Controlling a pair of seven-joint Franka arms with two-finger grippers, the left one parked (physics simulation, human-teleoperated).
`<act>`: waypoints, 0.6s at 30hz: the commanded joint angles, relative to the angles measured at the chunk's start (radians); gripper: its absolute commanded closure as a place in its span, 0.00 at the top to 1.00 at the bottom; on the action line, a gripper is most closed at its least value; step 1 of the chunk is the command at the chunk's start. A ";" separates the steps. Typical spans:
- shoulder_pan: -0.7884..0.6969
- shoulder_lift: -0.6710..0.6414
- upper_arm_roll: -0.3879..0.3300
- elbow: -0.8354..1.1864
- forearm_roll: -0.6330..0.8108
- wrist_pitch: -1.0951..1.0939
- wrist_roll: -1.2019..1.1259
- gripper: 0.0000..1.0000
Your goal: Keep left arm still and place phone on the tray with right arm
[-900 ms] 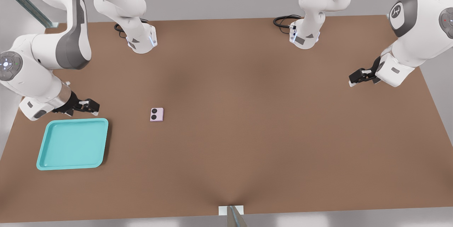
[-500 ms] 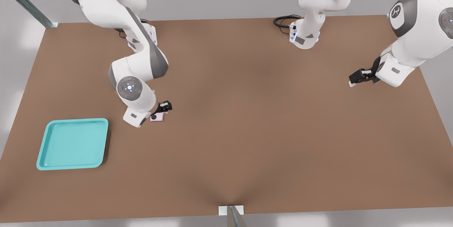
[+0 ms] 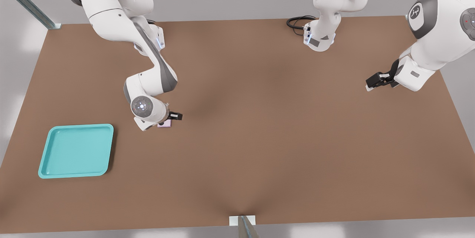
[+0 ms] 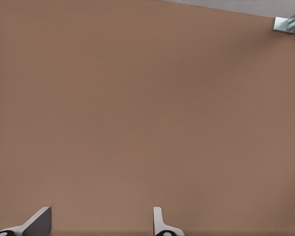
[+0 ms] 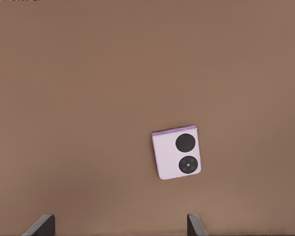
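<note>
Pink and nearly square, the phone (image 5: 176, 155) lies flat on the brown surface (image 3: 259, 138) just below my hand (image 3: 169, 118), its two black lenses facing up. In the front view only an edge of it peeks out from under the right arm (image 3: 150, 82), so I go by the wrist camera: there the two fingertips (image 5: 39, 225) stand wide apart with nothing between them, and the phone sits ahead of the hand, nearer one finger than the other, not yet centred in the gap. I judge this to be the approach step, before any grasp. The next move, as I see it, calls for sliding the hand over until the phone lies squarely between the fingers, lowering close to the surface, then closing on its thin sides. After that comes the carry to the turquoise tray (image 3: 55, 173), which waits well off to the side of the hand, toward the front view's left.
</note>
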 commanded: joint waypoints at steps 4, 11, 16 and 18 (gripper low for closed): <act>-0.023 0.009 0.000 -0.026 -0.003 0.017 0.355 1.00; -0.012 0.036 0.034 -0.054 -0.099 0.033 0.257 1.00; -0.032 0.036 0.040 -0.098 -0.121 0.070 0.159 1.00; -0.032 0.066 0.040 -0.099 -0.122 0.072 0.074 1.00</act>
